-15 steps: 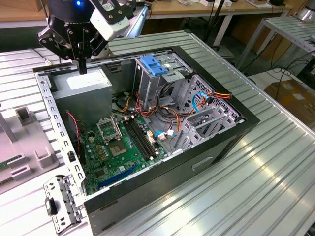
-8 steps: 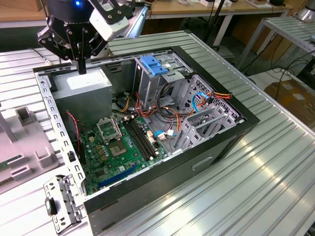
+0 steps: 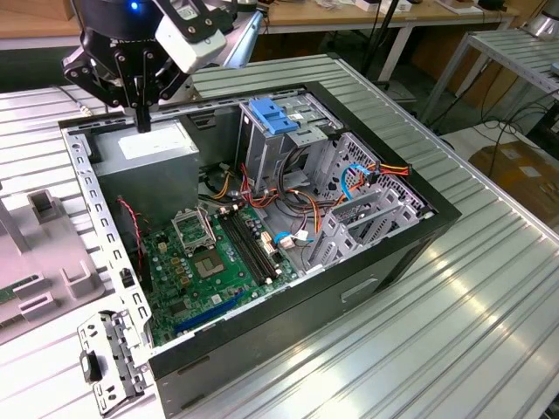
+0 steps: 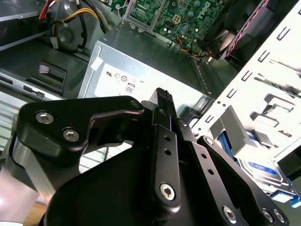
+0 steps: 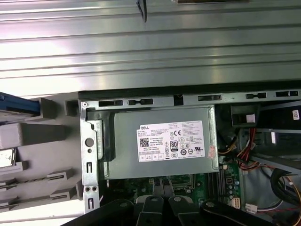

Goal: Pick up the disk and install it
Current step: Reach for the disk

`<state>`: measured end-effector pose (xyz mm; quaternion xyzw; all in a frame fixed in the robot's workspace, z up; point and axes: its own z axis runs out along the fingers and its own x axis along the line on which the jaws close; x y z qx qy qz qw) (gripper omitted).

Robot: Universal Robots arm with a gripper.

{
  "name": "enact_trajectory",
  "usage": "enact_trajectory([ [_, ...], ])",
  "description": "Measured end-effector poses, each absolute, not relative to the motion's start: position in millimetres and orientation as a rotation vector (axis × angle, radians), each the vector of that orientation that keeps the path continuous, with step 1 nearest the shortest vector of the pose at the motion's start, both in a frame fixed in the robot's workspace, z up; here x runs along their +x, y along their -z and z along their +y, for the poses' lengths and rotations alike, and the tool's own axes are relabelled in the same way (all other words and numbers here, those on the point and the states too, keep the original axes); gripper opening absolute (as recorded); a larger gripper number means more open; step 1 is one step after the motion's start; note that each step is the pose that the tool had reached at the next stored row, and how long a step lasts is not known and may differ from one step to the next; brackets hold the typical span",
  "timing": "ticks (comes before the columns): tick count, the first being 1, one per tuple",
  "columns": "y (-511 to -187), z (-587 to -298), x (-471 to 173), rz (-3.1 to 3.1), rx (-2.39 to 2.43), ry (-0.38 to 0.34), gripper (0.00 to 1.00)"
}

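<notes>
Hovering gripper [image 3: 142,118] over power supply [image 3: 157,144] by case rim [image 3: 218,98] | fingers [image 4: 164,122] closed, empty | disk [image 4: 264,170] apart

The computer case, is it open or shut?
Open: the computer case has no side cover, so the motherboard and power supply show inside.

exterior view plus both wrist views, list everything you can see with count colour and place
computer case: one, black, open, on the table
table: one, ribbed silver, under the case
power supply: one, grey, white label, in the case
motherboard: one, green, on the case floor
drive cage: one, grey metal, blue plastic piece on top
cables: several, red, yellow, orange, blue, beside the cage
disk: one, blue-banded label, outside the case beyond its frame
fixture: one, grey, exterior view's left of the case
gripper: one, black, shut, empty, above the power supply
</notes>
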<state>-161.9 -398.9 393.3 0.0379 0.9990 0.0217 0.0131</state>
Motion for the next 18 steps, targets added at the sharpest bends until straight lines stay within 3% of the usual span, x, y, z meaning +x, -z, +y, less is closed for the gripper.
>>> enact_trajectory([
  [18,-393.3,-398.9,-169.4,3.112,0.118,-0.068,0.11],
])
